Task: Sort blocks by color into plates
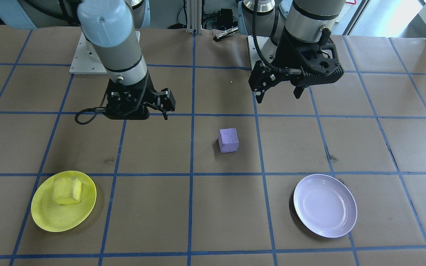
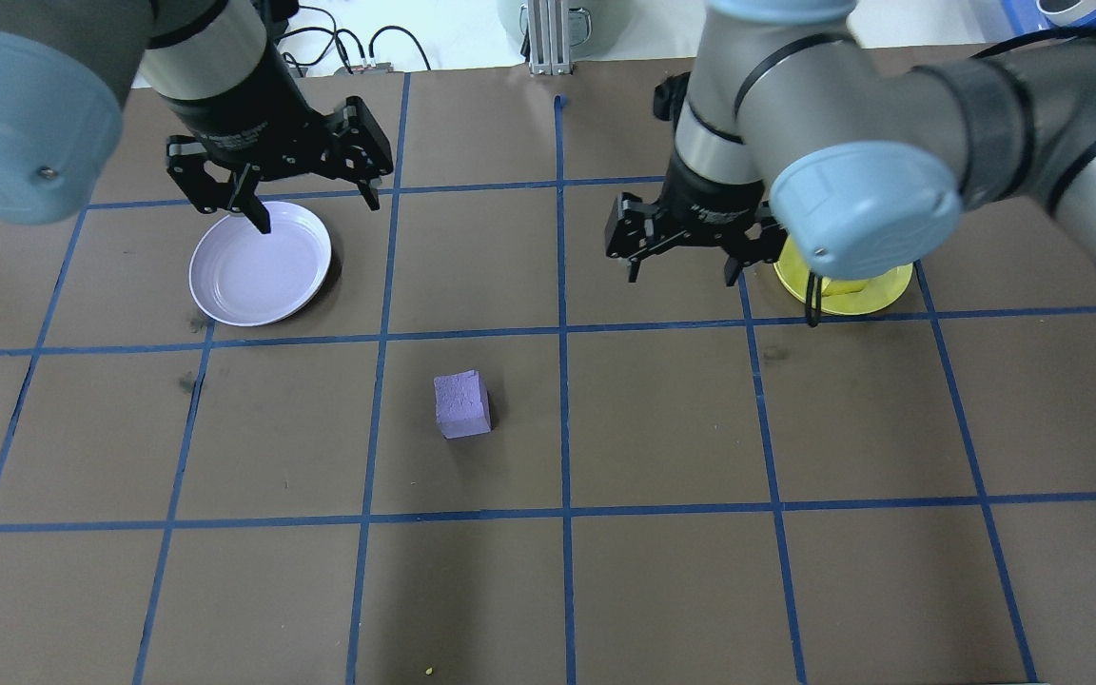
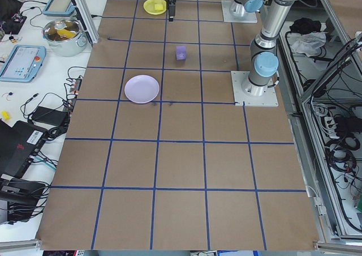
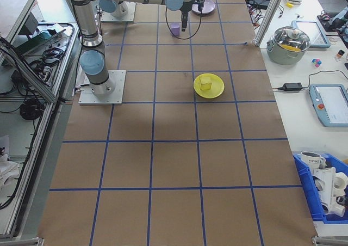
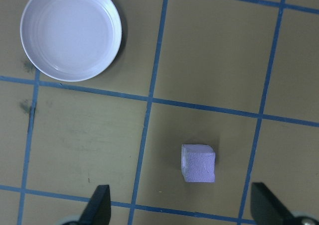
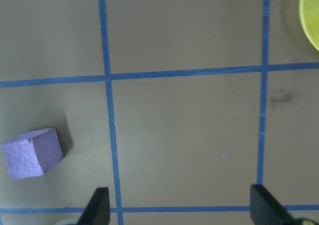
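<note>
The light purple block (image 1: 228, 140) (image 2: 461, 404) sits alone on the brown table, between the two arms. The yellow block (image 1: 67, 190) (image 4: 205, 82) rests inside the yellow plate (image 1: 50, 218) (image 2: 876, 290), which the right arm partly hides in the overhead view. The lavender plate (image 1: 325, 205) (image 2: 260, 262) holds nothing. My left gripper (image 1: 277, 90) (image 2: 315, 209) hangs open above the table near the lavender plate's far rim. In the left wrist view the purple block (image 5: 198, 163) lies just ahead of the fingers. My right gripper (image 1: 157, 109) (image 2: 681, 276) is open and empty, beside the yellow plate.
Blue tape lines grid the brown table. The arms' mounting plates (image 1: 87, 55) sit at the robot side. A side bench with a metal pot (image 3: 65, 32) and tablets runs along the far edge, and a blue bin (image 4: 326, 186) stands at one corner.
</note>
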Motion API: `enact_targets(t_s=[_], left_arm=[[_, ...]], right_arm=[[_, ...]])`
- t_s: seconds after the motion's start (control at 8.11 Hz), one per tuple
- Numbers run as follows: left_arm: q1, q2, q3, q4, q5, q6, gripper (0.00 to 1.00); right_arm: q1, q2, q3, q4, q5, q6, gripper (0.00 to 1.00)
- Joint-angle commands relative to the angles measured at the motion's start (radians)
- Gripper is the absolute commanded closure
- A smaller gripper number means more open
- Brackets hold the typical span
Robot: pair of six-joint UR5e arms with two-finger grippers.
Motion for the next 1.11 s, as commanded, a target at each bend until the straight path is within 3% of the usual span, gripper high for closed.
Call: enact_targets(t_s=[0.0,0.12,0.62,0.86,0.99], left_arm=[[-0.090,-0.032,-0.044,0.000,-0.016,-0.093,0.00],[-0.106,-0.033,-0.062,0.000,-0.017,-0.142,0.00],[-0.111,-0.069,-0.185,0.011,-0.019,-0.133,0.00],[-0.111,-0.127,-0.186,0.025,-0.129,-0.129,0.00],[-0.111,-0.154,-0.188,0.031,-0.131,-0.127,0.00]], right_arm=[[-0.120,-0.043,-0.202,0.287,-0.050,-0.049,0.00],[-0.125,-0.042,-0.234,0.360,-0.061,-0.049,0.00],[-0.122,-0.043,-0.231,0.360,-0.046,-0.049,0.00],[-0.122,-0.044,-0.229,0.360,-0.043,-0.115,0.00],[-0.122,-0.049,-0.229,0.358,-0.047,-0.131,0.00]])
